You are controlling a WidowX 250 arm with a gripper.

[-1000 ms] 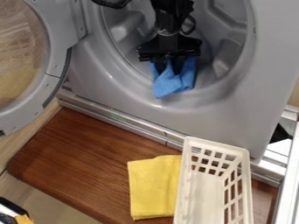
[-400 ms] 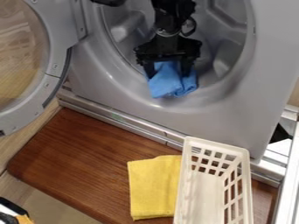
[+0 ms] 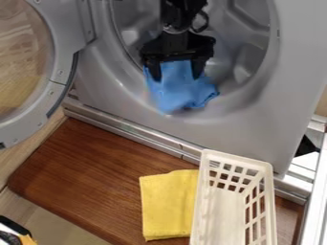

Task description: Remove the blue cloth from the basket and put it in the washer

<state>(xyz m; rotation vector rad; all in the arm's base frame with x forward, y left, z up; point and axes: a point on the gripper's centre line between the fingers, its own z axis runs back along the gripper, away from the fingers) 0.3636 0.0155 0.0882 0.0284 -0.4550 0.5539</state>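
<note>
Camera view: at the washer (image 3: pixel 295 57), the blue cloth (image 3: pixel 180 93) was draped over the lower lip of the drum opening (image 3: pixel 250 93), directly below the gripper (image 3: pixel 176 75) and spread outward from it, towards the front of the opening. The gripper was held open inside the opening, with its fingers (image 3: pixel 199 71) parted and pointed down at the lip; the cloth's upper edge was framed between them, and no pinch on the fabric could be made out. The cloth's longer run was slanted from that edge down and to the right, with one corner pushed out to the right of the fingers.

By judgement, the cloth had been all but delivered, yet its bulk was left near the mouth of the opening. If it was to be seated deeper, a push inward would be called for; otherwise the fingers would need to be lifted away cleanly, since fabric snagged between them could be dragged out over the lip. The white plastic basket (image 3: pixel 266 172) and the yellow cloth (image 3: pixel 167 206) were set below the opening, outside the washer.
</note>
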